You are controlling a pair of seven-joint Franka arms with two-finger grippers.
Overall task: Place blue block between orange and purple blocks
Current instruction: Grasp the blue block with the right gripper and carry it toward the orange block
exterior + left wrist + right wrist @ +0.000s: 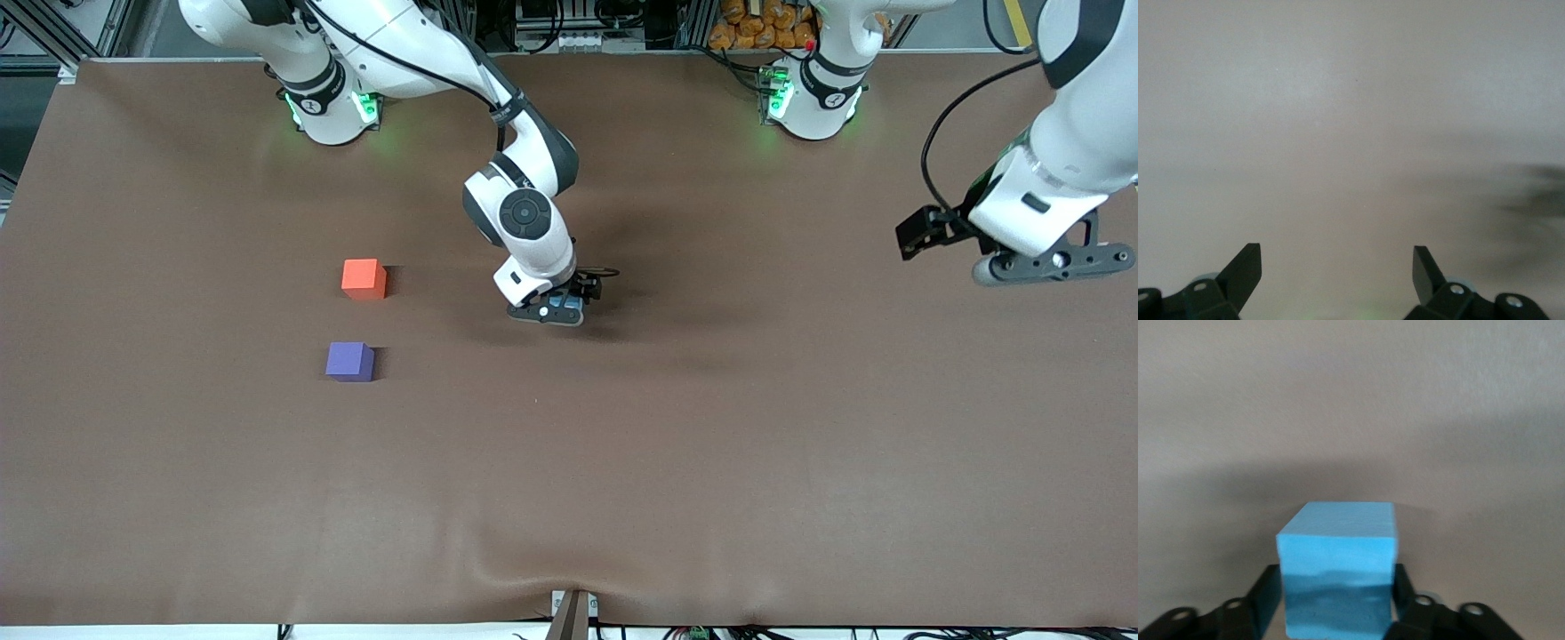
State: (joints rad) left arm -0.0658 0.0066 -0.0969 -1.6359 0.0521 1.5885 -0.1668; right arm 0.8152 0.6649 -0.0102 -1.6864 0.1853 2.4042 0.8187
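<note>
**Grasp phase: the right gripper closing on the blue block at mid-table.**

The right gripper (558,308) stood low on the table (622,462), its fingers (1405,587) closing around opposite sides of the blue block (1338,570), which appeared to rest on the cloth, well apart from the two targets. The orange block (364,278) and the purple block (349,361) lay toward the right arm's end, the purple one nearer the front camera, a gap between them. The left gripper (1045,260) waited aloft over its own end, fingers spread and empty. The next move would likely call for lifting, carrying across, and lowering the cube squarely into that narrow gap without nudging either neighbour.
</note>
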